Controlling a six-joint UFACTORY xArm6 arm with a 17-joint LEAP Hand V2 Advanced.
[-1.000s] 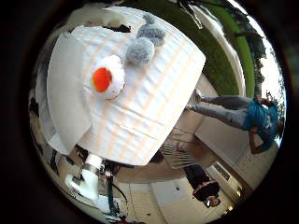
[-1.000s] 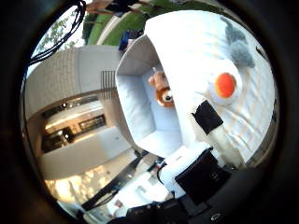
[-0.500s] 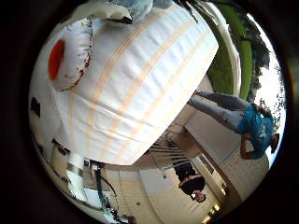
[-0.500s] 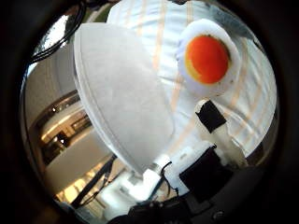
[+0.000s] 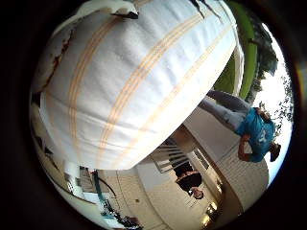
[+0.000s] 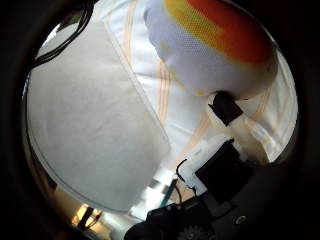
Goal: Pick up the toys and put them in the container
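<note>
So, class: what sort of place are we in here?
Probably an outdoor yard or patio beside a building: a grass lawn and trees lie beyond a table under a striped cloth, with steps nearby.

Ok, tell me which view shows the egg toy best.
The thumb side palm view: the egg toy fills much of it, close to the palm, lying on the striped cloth. The little finger side view shows only a sliver of it at the cloth's edge.

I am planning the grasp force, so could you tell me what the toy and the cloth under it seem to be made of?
The white, yellow and orange toy looks like soft stuffed fabric, with a fine woven mesh texture and a rounded shape. The striped cloth looks like matte woven textile.
</note>
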